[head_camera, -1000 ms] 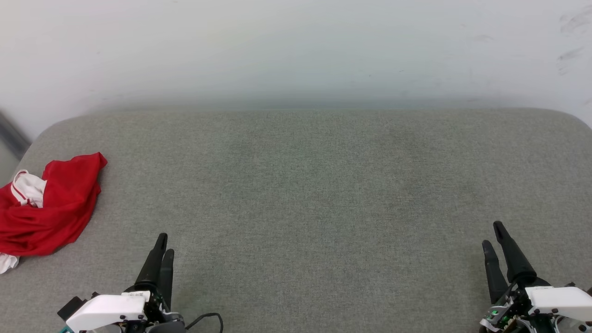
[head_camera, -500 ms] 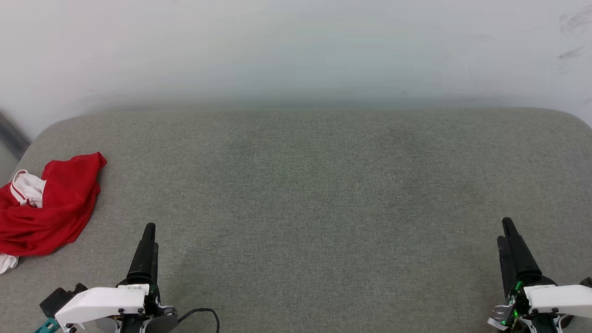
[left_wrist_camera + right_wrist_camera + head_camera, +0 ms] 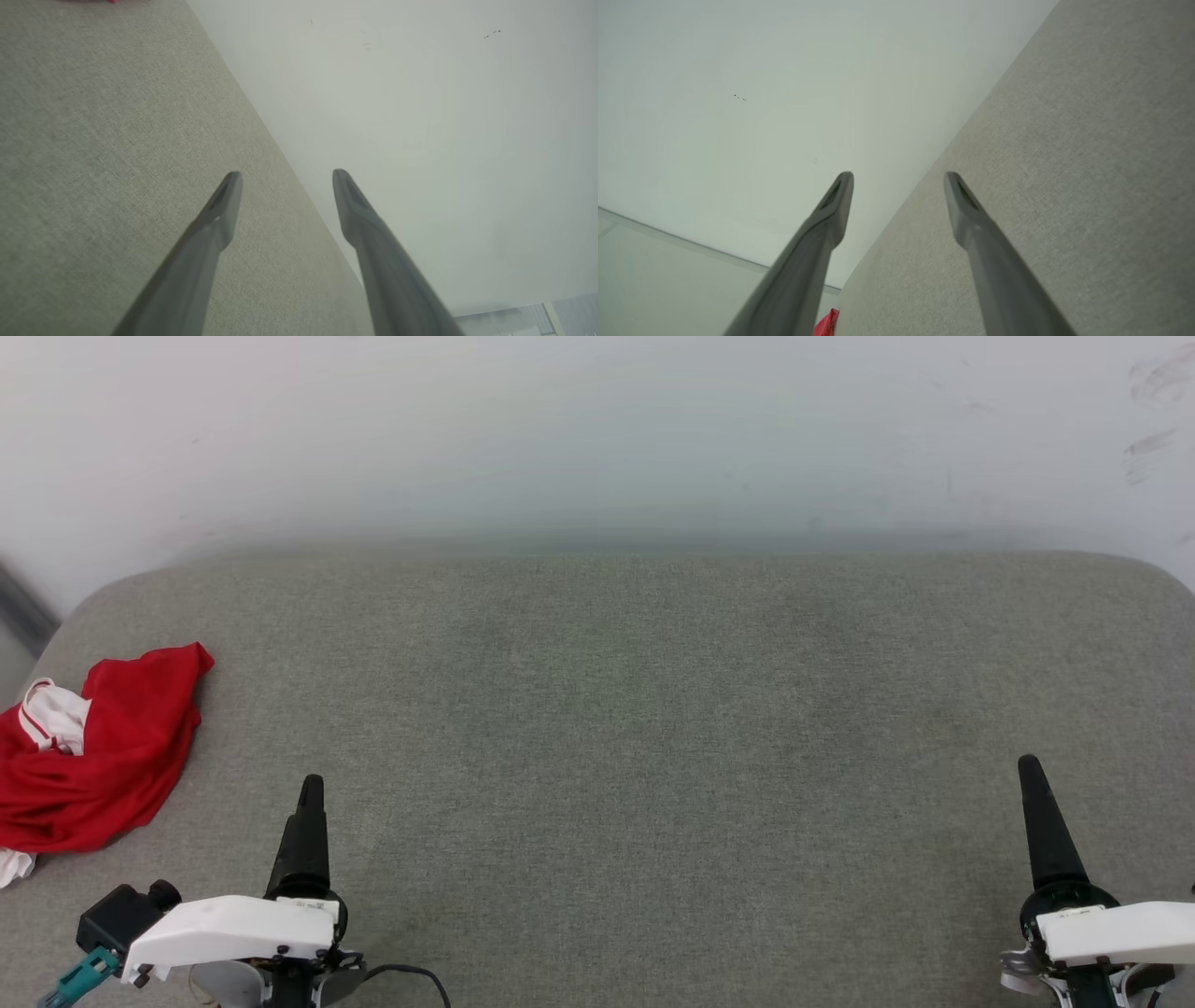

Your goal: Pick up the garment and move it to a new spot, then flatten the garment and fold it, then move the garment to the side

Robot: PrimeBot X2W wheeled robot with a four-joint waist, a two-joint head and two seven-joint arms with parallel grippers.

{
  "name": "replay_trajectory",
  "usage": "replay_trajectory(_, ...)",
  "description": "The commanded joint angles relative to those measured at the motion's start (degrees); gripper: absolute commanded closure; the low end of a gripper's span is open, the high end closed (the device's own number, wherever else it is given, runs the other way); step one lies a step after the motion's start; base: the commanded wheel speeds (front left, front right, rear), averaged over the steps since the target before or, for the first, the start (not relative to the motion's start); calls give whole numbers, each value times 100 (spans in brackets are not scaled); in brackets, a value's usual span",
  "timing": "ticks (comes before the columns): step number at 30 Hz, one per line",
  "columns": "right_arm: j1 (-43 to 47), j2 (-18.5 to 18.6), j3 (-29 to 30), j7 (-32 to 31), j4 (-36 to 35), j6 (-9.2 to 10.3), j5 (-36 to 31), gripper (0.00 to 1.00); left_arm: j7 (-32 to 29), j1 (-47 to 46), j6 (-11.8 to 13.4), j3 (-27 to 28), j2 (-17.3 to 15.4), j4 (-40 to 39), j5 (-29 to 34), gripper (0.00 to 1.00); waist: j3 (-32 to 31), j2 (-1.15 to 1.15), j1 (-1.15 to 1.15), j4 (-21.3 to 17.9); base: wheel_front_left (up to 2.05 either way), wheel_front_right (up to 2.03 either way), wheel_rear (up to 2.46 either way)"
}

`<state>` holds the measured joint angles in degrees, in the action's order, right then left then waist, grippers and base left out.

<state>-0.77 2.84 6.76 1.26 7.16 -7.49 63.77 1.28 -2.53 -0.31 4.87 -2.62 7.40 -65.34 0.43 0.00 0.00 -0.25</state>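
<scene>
Spotting crumpled red jersey (image 3: 93, 747) well off up-left of left pincer (image 3: 285, 179), way farther from right pincer (image 3: 899, 179). Both gaping open, empty. Looks like a left-arm reach.

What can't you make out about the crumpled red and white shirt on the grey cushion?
Crumpled red-and-white garment, head view: the left edge cuts it off; folds hide any print.
Left wrist view: a red sliver at the top edge, too small.
Right wrist view: a red corner, cut by the bottom edge.

Red garment (image 3: 93, 756) with white striped trim; grey-green cushion (image 3: 653, 709); pale wall (image 3: 597, 429).
</scene>
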Motion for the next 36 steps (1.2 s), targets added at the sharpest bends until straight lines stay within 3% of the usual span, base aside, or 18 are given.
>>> replay_trajectory(1, -17, 11, -18, 60, -169, -1, -239, 0, 61, -11, 54, -36, -19, -149, 243, 0, 2, 0, 0, 0, 0, 0, 0)
replay_trajectory(14, 177, 10, -128, 323, -359, -1, -1633, 0, 323, 126, 445, -284, -22, -351, 1504, 0, 11, 0, 0, -11, 0, 0, 0)
replay_trajectory(36, 424, 9, -211, 700, -600, -1, -3392, 0, 699, 250, 560, -618, -26, -436, 3212, 0, 41, 0, 0, -19, 0, 0, 0)
